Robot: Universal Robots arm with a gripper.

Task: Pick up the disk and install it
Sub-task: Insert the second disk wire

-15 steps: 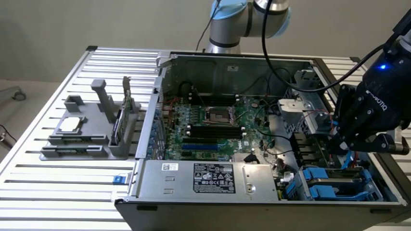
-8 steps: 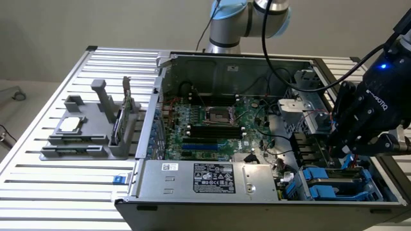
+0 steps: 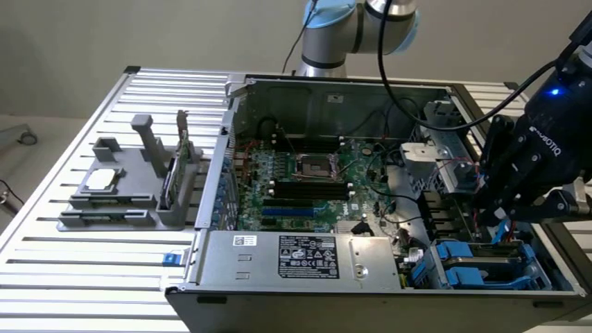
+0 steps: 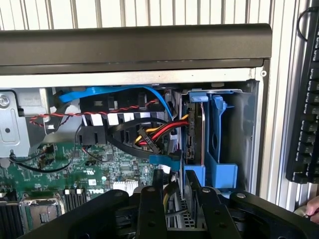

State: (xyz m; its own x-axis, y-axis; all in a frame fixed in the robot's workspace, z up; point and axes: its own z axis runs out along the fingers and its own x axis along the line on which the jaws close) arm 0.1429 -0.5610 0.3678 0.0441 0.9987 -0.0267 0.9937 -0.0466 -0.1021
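Note:
The disk (image 4: 195,132) stands on edge in the drive bay at the case's corner, framed by its bright blue carrier (image 4: 218,134), with red, yellow and black cables beside it. My gripper (image 4: 173,190) hovers just off the carrier's near end, its fingers (image 4: 149,204) apart with nothing between them. In the exterior view the gripper (image 3: 497,216) hangs over the blue drive bay (image 3: 467,263) at the case's front corner on that view's right.
The open computer case (image 3: 319,83) holds a green motherboard (image 3: 306,180) and a silver power supply (image 3: 296,255). A grey fixture (image 3: 120,201) on the slatted table carries a small square chip and a dark card on edge. A keyboard (image 4: 305,99) and a hand (image 4: 311,209) lie beside the case.

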